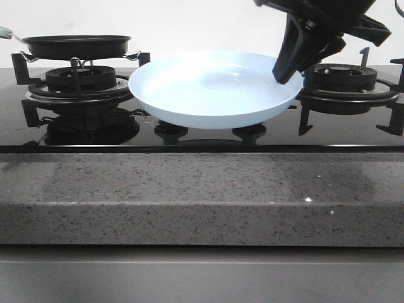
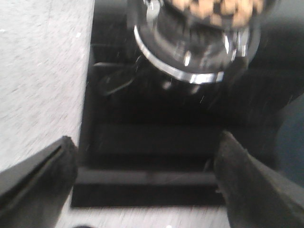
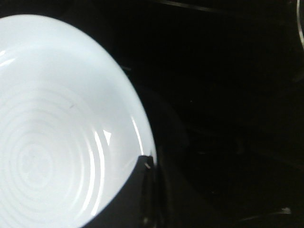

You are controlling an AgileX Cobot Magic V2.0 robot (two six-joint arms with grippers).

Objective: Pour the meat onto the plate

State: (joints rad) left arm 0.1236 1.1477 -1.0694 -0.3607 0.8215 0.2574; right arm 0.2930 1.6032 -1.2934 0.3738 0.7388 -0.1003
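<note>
The pale-blue plate [image 1: 214, 88] sits between the two burners and fills the left of the right wrist view [image 3: 57, 133]. My right gripper [image 1: 285, 74] is shut on its right rim, with one dark finger [image 3: 142, 190] lying over the rim's inside. The meat [image 2: 213, 9] shows as orange-brown pieces in the black frying pan [image 1: 76, 45] on the left burner. In the front view the pan's wall hides it. My left gripper [image 2: 145, 166] is open and empty over the stove's front edge, short of the pan. It is out of the front view.
A chrome burner ring [image 2: 190, 73] lies under the pan. The right burner and its black grate [image 1: 347, 82] stand just behind my right gripper. A speckled grey stone counter [image 1: 202, 196] runs along the front of the black glass hob [image 1: 95, 136].
</note>
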